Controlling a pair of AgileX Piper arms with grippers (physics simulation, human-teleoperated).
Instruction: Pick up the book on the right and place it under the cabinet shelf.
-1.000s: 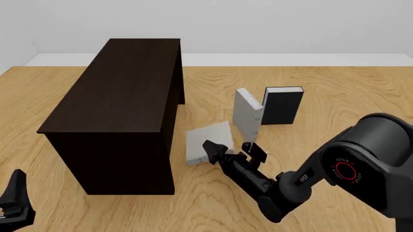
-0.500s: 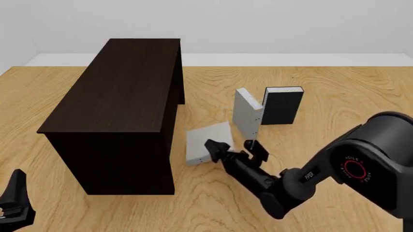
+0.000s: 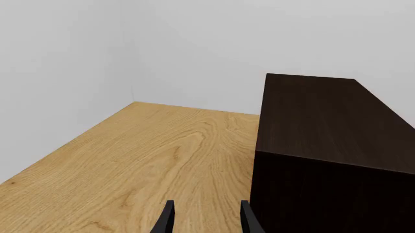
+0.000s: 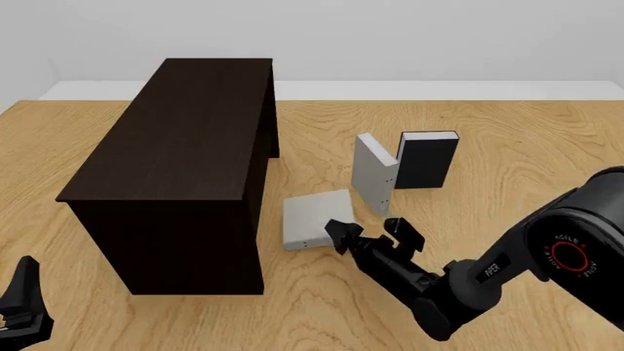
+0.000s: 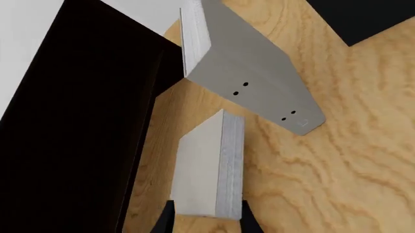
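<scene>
Near the desk's middle, we log the book lying flat beside the cabinet shelf. Right gripper: open, jaws apart at the book's near edge, nothing held. Left gripper: open, idle at the near-left corner. Risk, we judge: a shallow approach shoves the book or clips the upright grey book. Legible: "AGILEX", "PIPER" on the right arm.

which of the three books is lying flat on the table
The grey book beside the cabinet, nearest the right tool. The other grey book and black book stand upright.
</scene>
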